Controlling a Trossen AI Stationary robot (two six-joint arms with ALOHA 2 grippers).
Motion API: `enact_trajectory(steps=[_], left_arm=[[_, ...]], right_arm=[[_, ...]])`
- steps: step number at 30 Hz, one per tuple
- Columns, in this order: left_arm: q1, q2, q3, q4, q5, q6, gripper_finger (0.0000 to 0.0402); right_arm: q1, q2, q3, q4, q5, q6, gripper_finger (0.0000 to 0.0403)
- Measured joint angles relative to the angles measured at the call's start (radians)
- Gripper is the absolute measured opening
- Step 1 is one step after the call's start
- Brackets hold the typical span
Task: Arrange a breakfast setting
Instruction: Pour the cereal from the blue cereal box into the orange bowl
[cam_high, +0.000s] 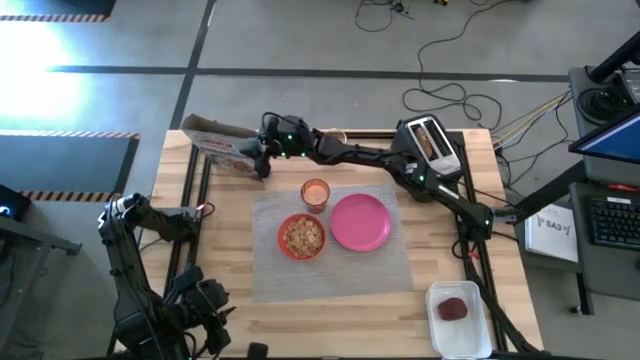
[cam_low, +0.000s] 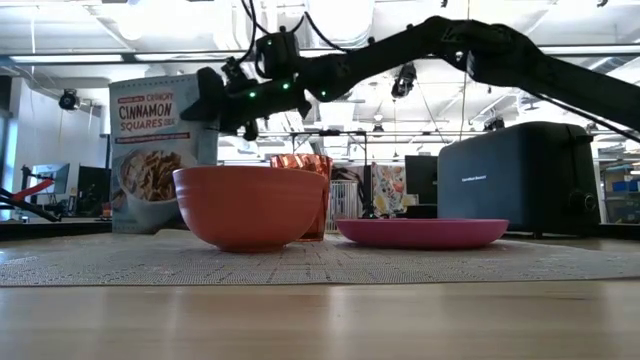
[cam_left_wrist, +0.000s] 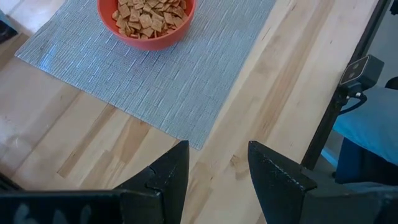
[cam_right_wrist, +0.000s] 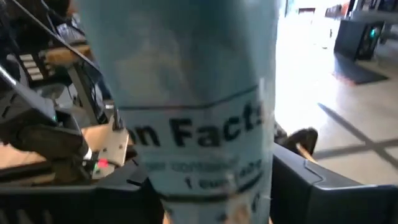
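Red-orange bowl (cam_low: 248, 205) fronts cereal box (cam_low: 163, 150) reading "CINNAMON SQUARES", right hand (cam_high: 263, 160) beside it

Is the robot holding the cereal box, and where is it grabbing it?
The right gripper is at the cereal box's narrow side panel, with a finger on either side. Whether it grips or has let go cannot be told. The left gripper holds nothing.

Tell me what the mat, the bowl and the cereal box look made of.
Mat: woven fibre or vinyl, matte grey; fine ribbed weave shows. Bowl: probably plastic, though it could be glazed ceramic; smooth, even red-orange with a soft sheen. Cereal box: printed cardboard, slightly glossy; flat panels with printed lettering and a picture.
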Motion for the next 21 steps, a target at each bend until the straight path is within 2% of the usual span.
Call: enact_trajectory(steps=[4,7,10,16,18,21], left_arm=[[0.0,0.0,0.0,0.0,-0.004,0.0,0.0148],[0.003,0.001,0.0,0.0,-0.054,0.0,0.0148],[0.012,0.001,0.0,0.0,-0.149,0.0,0.0148],[0.061,0.002,0.0,-0.001,-0.468,0.018,0.0148],[0.09,0.002,0.0,0.0,-0.52,0.027,0.0148],[0.143,0.002,0.0,0.002,-0.514,0.085,0.0148]], right_arm=[[0.0,-0.045,0.0,-0.147,0.0,-0.045,0.0221],[0.0,-0.088,0.0,-0.271,0.0,-0.086,0.0228],[0.0,-0.128,0.0,-0.397,-0.001,-0.145,0.0228],[-0.006,-0.19,0.0,-0.566,-0.05,-0.226,0.0224],[-0.009,-0.211,0.0,-0.626,-0.057,-0.26,0.0224],[-0.017,-0.253,0.001,-0.752,-0.057,-0.334,0.0223]])
